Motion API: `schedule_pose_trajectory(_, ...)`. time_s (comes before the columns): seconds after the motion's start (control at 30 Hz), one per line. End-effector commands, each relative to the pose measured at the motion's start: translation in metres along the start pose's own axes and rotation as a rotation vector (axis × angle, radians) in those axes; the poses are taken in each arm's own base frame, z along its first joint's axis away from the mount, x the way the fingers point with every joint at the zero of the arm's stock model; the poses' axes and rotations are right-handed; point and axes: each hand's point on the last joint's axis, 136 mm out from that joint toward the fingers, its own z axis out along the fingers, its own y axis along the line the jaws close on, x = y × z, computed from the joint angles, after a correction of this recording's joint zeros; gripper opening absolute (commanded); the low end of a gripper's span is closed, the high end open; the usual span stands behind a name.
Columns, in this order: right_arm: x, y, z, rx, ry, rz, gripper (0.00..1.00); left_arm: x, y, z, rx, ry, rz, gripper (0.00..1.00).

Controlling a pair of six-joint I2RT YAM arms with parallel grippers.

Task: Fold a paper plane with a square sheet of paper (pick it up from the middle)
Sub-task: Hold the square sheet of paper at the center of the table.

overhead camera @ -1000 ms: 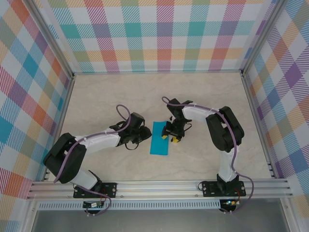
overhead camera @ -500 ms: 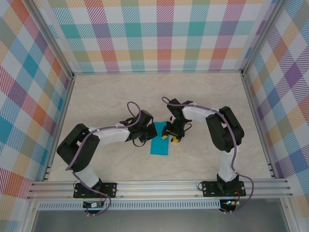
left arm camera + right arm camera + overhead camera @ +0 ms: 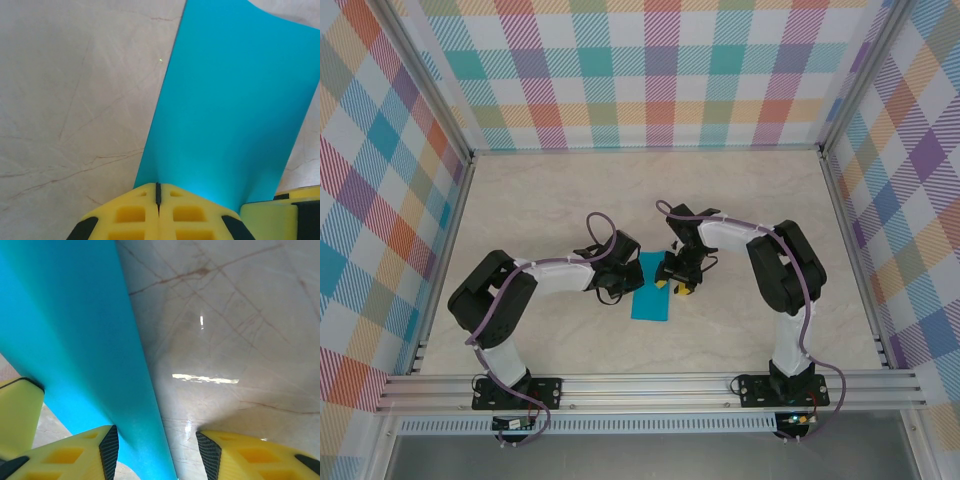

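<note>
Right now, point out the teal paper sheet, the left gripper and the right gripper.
teal paper sheet [image 3: 651, 296]: top external view, middle of the sheet.
left gripper [image 3: 158, 186]: left wrist view, seam where its yellow fingertips meet.
right gripper [image 3: 157, 447]: right wrist view, gap between its spread fingertips.

Right gripper [image 3: 157, 447]: jaws stand wide apart at the bottom of the frame.
Fingers [image 3: 65, 457]: yellow foam with moulded pockets and black pads [image 3: 109, 450] on the inner faces.
Square sheet of paper [image 3: 65, 325]: plain matte teal-blue. It fills the left side and narrows downward into the gap between the jaws, close against the pad on the picture's left. Actual contact cannot be told.
Yellow block [image 3: 15, 410]: lower left edge, black-trimmed, beside the sheet; what it belongs to is unclear.
Table [image 3: 235, 315]: pale marble pattern with brown veins and bright glare streaks.
</note>
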Motion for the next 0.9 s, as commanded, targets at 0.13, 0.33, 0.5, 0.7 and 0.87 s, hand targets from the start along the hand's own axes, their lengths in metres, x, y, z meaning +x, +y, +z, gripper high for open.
schedule_pose_trajectory(0.13,-0.002,-0.065,0.032,0.233,0.01,0.07,0.51,0.006,-0.004,0.003,-0.017,0.018,0.042,0.0)
schedule_pose_trajectory(0.33,-0.001,-0.062,0.031,0.219,0.01,0.072,0.52,0.012,0.013,0.008,-0.069,0.026,0.023,0.0)
schedule_pose_trajectory(0.5,-0.004,-0.042,0.013,0.145,-0.031,0.041,0.55,0.013,0.022,0.008,-0.105,0.024,0.028,0.0)
schedule_pose_trajectory(0.7,-0.005,-0.012,-0.029,0.019,-0.132,-0.02,0.6,0.012,0.024,0.01,-0.118,0.024,0.041,0.0)
schedule_pose_trajectory(0.87,0.001,-0.003,-0.045,-0.062,-0.162,-0.051,0.59,0.01,0.021,0.009,-0.113,0.022,0.052,0.0)
